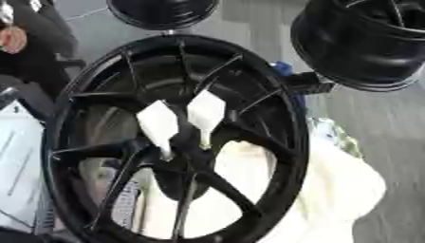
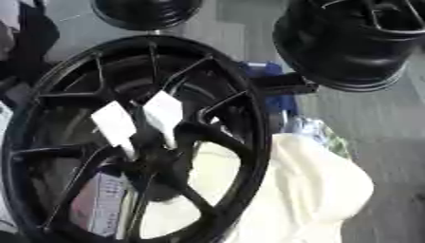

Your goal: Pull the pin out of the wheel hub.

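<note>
Grey floor [image 1: 398,123], glossy black spoked wheel hub [image 1: 179,137], white pins [image 1: 158,124]

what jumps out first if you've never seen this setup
A big black spoked wheel fills the middle of the view. Two white tags stand side by side at its hub. A second black wheel sits at upper right, and a pale cream cloth lies at lower right; neither robot hand shows.

Wheel hub [image 1: 179,137] bottom rim — cut off; pin tips — blurred into spokes.
</note>
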